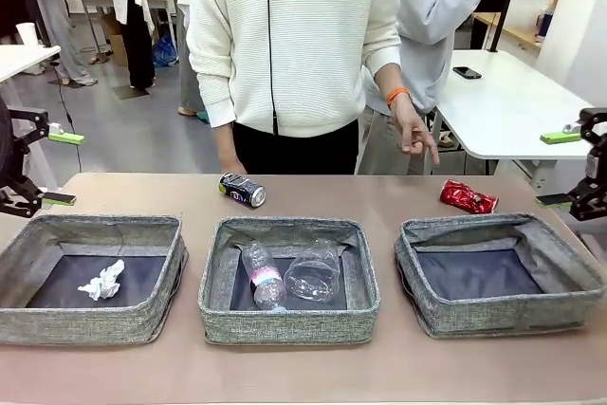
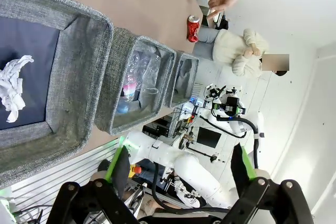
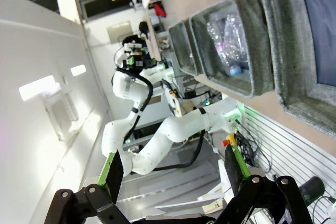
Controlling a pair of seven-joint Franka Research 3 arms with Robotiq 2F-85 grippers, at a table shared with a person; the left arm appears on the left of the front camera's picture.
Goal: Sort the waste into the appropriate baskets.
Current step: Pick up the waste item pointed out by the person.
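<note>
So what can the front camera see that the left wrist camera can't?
Front, not left wrist: a black phone and a white cup far behind. Left wrist, not front: the right arm's long white body. Both: the three grey baskets, the tissue, a bottle, a clear plastic cup, the red can, the person's hand and the open left claw.

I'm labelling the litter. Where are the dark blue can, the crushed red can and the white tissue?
dark blue can [image 1: 243,190], front view, middle of its side.
crushed red can [image 1: 468,198], front view, centre of its body.
white tissue [image 1: 102,282], front view, middle of the wad.
</note>
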